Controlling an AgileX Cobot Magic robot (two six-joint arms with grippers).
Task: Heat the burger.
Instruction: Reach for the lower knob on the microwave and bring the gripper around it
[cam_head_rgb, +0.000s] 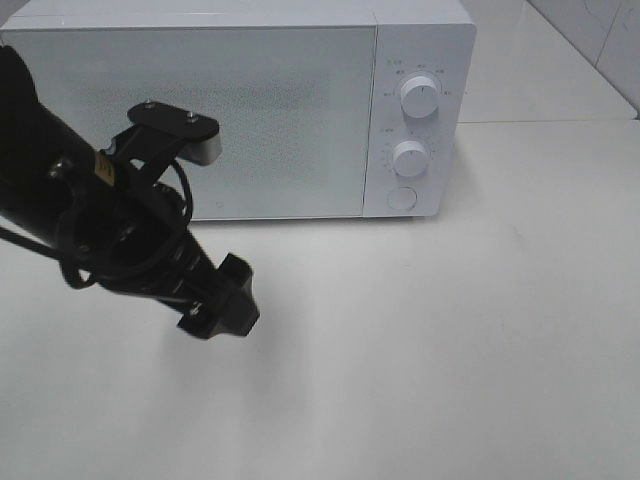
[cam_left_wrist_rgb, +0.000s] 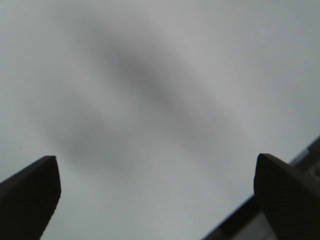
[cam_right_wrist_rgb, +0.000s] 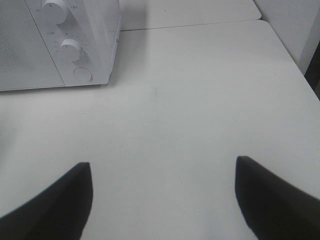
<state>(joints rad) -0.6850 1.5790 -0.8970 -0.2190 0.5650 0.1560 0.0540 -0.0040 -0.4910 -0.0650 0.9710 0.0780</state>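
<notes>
While the white microwave (cam_head_rgb: 260, 110) stood shut, both grippers hung open above the table (cam_head_rgb: 470, 350).
You saw the left gripper (cam_left_wrist_rgb: 157, 200) with dark wedge fingers (cam_left_wrist_rgb: 30, 197) spread wide over a blurred grey surface, gripping nothing; the right gripper (cam_right_wrist_rgb: 162, 200) gaped likewise over the smooth matte table. Only your high camera showed most of the speckled door (cam_head_rgb: 300, 160) and the black, cabled left arm (cam_head_rgb: 60, 190). You could not tell where the burger was.
</notes>
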